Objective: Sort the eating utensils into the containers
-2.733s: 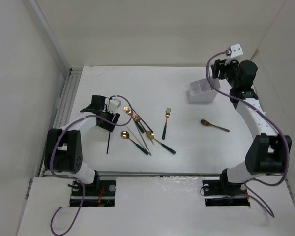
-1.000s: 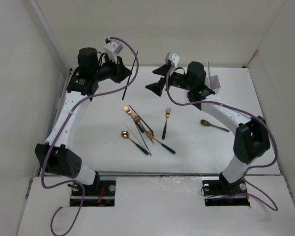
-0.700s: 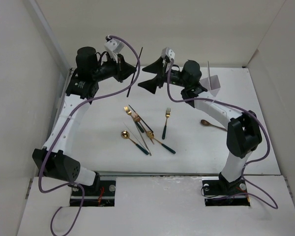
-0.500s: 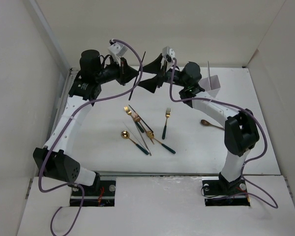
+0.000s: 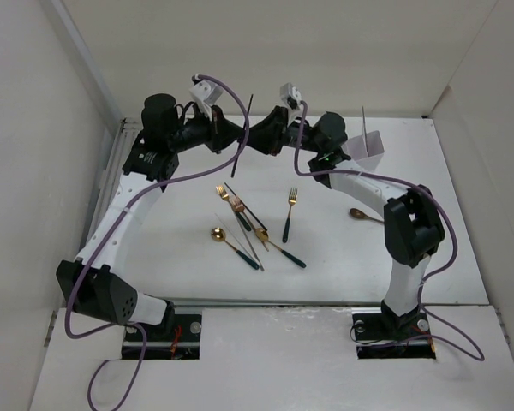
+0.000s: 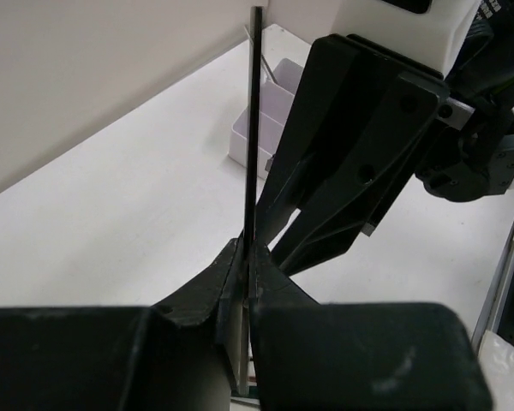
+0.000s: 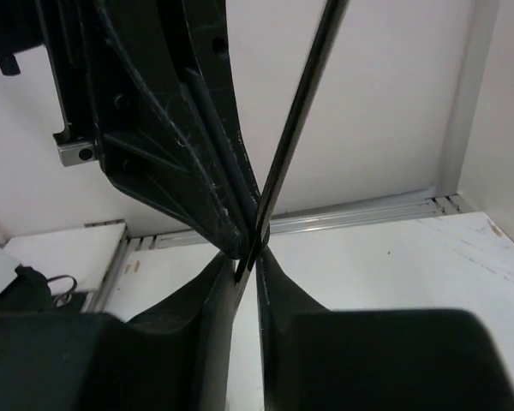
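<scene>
Both arms are raised and meet above the far middle of the table. My left gripper is shut on a thin dark chopstick that stands nearly upright. My right gripper faces it, its jaws closed in on the same chopstick just beside the left fingers. The white divided container stands at the far right behind the right arm. On the table lie a gold fork, a gold spoon and a brown spoon.
More utensils, a fork, a spoon and chopsticks, lie crossed in a cluster at the table's middle. A pale stick stands in the container. White walls enclose the table; a metal rail runs along its left edge.
The left arm lifted the chopstick off the table and carried it up and to the right. The right arm swung left from the container, and its wide jaws closed onto the chopstick.
</scene>
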Tool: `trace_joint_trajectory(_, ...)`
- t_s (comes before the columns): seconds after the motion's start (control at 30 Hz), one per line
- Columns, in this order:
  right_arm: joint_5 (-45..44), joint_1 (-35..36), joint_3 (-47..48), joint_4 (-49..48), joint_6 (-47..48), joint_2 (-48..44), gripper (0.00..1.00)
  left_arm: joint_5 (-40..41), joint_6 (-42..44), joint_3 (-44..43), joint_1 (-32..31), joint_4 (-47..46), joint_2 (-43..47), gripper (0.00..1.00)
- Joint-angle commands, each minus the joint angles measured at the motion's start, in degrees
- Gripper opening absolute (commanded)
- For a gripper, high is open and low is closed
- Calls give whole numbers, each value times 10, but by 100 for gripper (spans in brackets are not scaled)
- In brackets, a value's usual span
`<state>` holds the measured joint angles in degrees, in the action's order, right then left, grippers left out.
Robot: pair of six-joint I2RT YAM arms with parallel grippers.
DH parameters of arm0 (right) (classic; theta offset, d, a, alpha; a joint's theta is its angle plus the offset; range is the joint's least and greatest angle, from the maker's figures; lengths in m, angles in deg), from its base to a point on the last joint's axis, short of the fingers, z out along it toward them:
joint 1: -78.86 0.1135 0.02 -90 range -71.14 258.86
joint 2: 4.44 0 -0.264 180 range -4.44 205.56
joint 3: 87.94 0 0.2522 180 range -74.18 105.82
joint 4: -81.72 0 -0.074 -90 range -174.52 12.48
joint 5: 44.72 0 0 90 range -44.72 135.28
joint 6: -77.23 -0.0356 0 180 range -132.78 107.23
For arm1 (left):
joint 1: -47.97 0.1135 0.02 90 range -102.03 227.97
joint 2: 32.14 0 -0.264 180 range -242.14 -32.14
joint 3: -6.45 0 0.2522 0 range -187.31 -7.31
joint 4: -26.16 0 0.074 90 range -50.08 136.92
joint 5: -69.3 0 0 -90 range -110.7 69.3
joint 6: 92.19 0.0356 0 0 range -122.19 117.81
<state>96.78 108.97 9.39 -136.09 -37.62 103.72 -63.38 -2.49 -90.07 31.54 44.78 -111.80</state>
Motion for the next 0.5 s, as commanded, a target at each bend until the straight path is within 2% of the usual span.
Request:
trace_joint_trajectory(0.0,5,6,20,-43,-7,-5,18,-5,-7,18,-4,-27,35,0)
trace_joint_trajectory(0.07,5,6,20,-43,-7,-5,4,-5,-7,24,-4,-32,35,0)
trace_joint_trajectory(0.1,0,6,14,-43,-7,-5,0,-5,-7,24,-4,-32,35,0)
trace_joint_trajectory(0.2,0,6,8,-43,-7,-11,0,1,-12,24,-9,-32,35,0)
trace_joint_trajectory(0.23,0,0,8,-43,-7,-11,0,1,-12,24,-9,-32,35,31)
trace_joint_trajectory(0.27,-5,-5,3,-35,3,-18,0,1,-12,24,-9,-32,35,58)
trace_joint_trajectory(0.3,-11,-12,3,1,12,-24,0,1,-12,24,-9,-32,35,97)
trace_joint_trajectory(0.33,-27,-31,-2,24,24,-29,0,11,-12,24,-9,-32,35,100)
trace_joint_trajectory(0.43,-49,-77,-17,85,60,-51,0,56,-3,24,-9,-25,48,100)
trace_joint_trajectory(0.47,-68,-115,-23,102,67,-58,0,78,4,33,-9,-20,48,100)
